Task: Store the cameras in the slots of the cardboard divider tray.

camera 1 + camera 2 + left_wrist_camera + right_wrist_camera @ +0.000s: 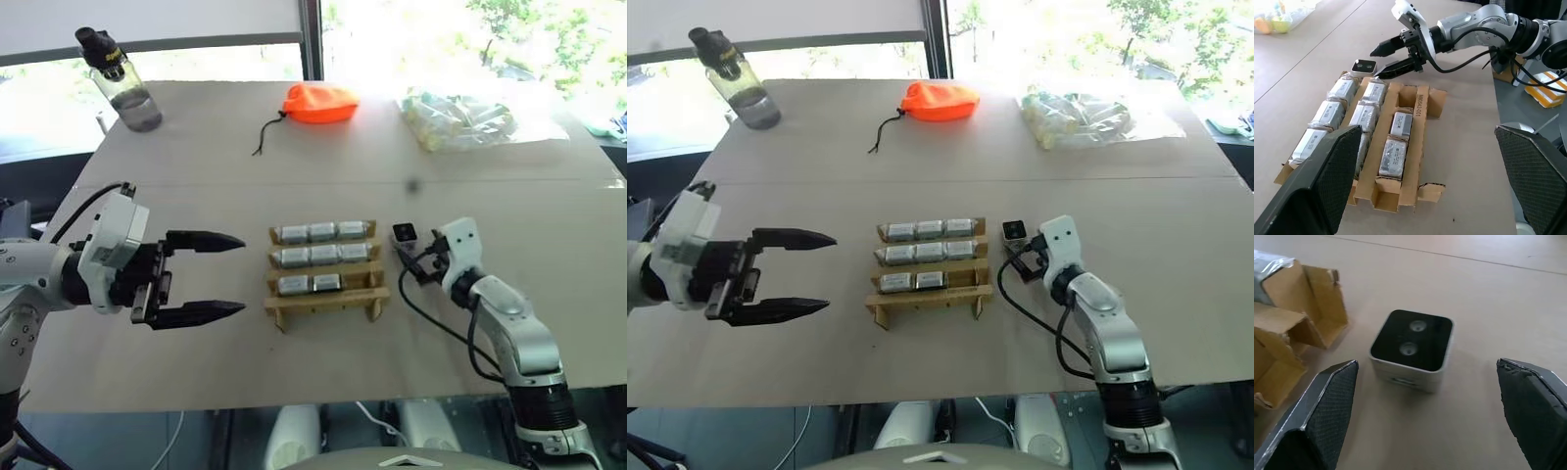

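Right gripper: fingers spread wide, nothing held; the tips sit low over the table, just short of a loose camera and not touching it.
Loose camera: lies on the table with its black face up, just beside the far right corner of the tray, lined up with the gap of the right gripper's fingers.
Left gripper: wide open and empty, hovering above the table left of the tray, pointing toward it.
Cardboard divider tray: near the middle of the table, between the two grippers.
Stored cameras: three in the far row, three in the next, two in the third row with its right slot bare.
Far edge of table: a water bottle, an orange pouch and a clear plastic bag of pale items.
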### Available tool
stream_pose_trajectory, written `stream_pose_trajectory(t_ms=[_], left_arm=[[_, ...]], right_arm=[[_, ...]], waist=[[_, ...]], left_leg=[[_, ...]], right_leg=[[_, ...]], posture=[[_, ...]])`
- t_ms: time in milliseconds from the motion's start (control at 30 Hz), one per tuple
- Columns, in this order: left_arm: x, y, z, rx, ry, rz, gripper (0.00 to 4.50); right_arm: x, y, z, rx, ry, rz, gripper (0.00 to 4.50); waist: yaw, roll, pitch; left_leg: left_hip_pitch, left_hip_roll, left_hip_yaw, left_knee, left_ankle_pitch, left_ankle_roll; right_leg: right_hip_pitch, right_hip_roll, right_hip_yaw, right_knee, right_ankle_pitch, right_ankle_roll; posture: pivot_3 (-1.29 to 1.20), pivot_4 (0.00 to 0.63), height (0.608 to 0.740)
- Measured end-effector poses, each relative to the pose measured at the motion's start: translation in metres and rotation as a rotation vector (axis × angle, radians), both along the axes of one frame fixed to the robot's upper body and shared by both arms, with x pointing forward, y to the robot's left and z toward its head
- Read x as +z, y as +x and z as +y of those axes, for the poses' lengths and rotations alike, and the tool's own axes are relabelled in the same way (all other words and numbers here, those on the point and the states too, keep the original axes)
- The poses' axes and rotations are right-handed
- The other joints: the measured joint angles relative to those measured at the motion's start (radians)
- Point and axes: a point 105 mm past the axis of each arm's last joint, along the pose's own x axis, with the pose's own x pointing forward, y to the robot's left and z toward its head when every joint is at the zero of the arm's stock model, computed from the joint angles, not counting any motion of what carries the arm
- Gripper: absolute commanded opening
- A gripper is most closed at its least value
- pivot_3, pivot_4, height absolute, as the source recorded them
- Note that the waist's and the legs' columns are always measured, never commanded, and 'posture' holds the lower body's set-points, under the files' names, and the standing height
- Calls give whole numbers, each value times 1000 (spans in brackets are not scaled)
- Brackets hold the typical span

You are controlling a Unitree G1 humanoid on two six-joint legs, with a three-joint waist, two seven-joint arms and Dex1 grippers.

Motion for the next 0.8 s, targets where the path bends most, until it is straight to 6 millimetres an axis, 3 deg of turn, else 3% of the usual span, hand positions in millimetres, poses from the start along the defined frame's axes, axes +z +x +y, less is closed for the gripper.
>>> stream_pose_trajectory(t_ms=[533,700,733,800], left_arm=[[0,0,1,3,1,-1,4500],[0,1,1,4,0,-2,4500],[0,1,1,3,1,-2,4500],[0,1,1,4,0,-3,4500]], right_arm=[[-2,10,7,-70,20,-17,4475],[-3,10,9,-67,25,-13,2179],[-3,10,9,-68,25,-14,1889],[-3,10,9,-67,23,-17,1880]], waist=[[-1,0,0],[-1,0,0],[-1,0,0],[-1,0,0]], left_leg=[[0,0,0,0,0,0],[0,0,0,0,0,0],[0,0,0,0,0,0],[0,0,0,0,0,0]], right_leg=[[0,0,0,0,0,0],[0,0,0,0,0,0],[0,0,0,0,0,0],[0,0,0,0,0,0]], posture=[[0,150,740],[0,150,740],[0,150,740],[0,150,740]])
